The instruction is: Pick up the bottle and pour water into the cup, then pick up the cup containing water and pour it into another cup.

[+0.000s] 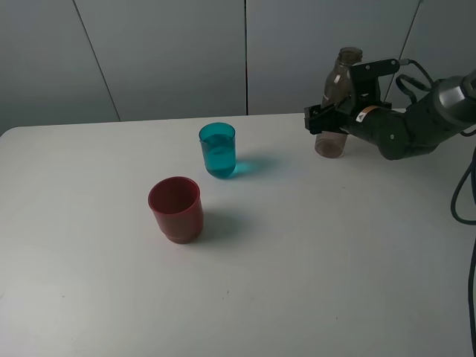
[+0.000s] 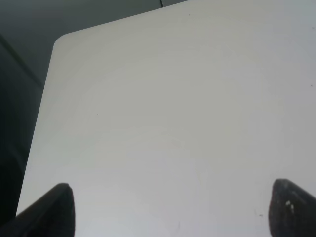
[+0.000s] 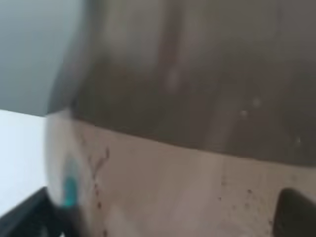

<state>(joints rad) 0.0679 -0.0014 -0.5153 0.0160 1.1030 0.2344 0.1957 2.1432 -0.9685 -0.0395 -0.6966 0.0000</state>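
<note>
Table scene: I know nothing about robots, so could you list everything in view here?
bottle: one, smoky grey-brown, upright at the table's far right
teal cup: one, translucent teal, mid-table toward the back
red cup: one, dark red, in front and left of the teal cup, apart from it
table: one, white, under everything
wall: grey panels, behind the table
right gripper: one, black, jaws around the bottle's lower half; grip unclear
left gripper: one, black, jaws wide apart over bare table near a corner, seen only in its wrist view
</note>
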